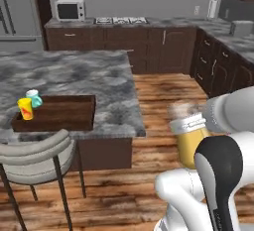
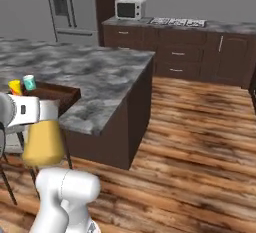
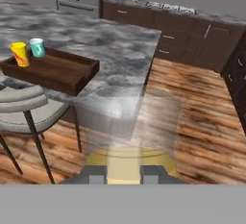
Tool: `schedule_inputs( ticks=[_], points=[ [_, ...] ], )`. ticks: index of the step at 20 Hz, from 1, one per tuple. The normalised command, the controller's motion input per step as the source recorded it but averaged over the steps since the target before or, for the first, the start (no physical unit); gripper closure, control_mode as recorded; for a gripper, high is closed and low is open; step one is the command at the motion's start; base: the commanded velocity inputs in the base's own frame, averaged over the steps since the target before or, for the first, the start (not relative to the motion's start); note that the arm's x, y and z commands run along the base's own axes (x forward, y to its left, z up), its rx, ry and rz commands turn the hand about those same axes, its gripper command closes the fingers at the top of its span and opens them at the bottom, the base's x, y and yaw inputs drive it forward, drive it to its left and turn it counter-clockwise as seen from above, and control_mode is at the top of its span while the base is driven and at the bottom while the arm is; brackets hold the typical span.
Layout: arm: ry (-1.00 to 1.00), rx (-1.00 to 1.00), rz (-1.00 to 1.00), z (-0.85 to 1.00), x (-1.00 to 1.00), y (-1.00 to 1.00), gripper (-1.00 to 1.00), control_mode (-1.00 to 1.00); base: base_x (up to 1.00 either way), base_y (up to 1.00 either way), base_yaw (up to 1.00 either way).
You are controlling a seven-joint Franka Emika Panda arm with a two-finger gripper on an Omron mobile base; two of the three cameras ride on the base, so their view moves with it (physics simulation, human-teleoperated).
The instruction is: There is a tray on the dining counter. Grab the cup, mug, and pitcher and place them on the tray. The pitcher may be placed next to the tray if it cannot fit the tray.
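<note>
Your claw point(image 3: 124, 174) is pinching the pitcher point(image 3: 129, 158) — in the hand view its two dark finger tips are sitting on either side of the pale handle, tight against it. In the left base view the pitcher point(image 1: 191, 143) is hanging out in front of the white arm, over the wooden floor point(image 1: 163, 101) and well apart from the bench point(image 1: 74, 76). In the right base view you are seeing the same pitcher point(image 2: 44, 142) held off the near edge of the bench point(image 2: 100, 82), its wide base pointing down.

Further out, the tray point(image 1: 62, 113) is lying on the marbled top near the bench's near edge. The cup point(image 1: 25, 108) and the mug point(image 1: 34, 98) are standing upright at its left end, just beside each other — whether they are touching, you cannot tell. In the hand view the cup point(image 3: 20, 54) and mug point(image 3: 37, 48) are showing at the tray's point(image 3: 67, 71) far left corner.

A grey chair point(image 1: 37, 158) is standing against the bench below the tray. Beyond, a microwave point(image 1: 69, 10) is sitting on the back counter.
</note>
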Motion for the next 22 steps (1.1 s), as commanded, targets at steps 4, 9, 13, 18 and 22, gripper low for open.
schedule_inputs(
  ticks=[4,9,13,18,22],
  points=[
    [0.00,0.00,0.00,0.00,0.00,0.00,1.00,1.00,0.57,-0.39,0.74],
    [0.00,0.00,0.00,0.00,0.00,0.00,1.00,1.00,0.95,-0.18,0.47],
    [0.00,0.00,0.00,0.00,0.00,0.00,1.00,1.00,0.90,0.18,0.15],
    [0.00,0.00,0.00,0.00,0.00,0.00,1.00,1.00,0.40,1.00,0.00],
    [0.00,0.00,0.00,0.00,0.00,0.00,1.00,1.00,0.33,0.71,0.00]
  ],
)
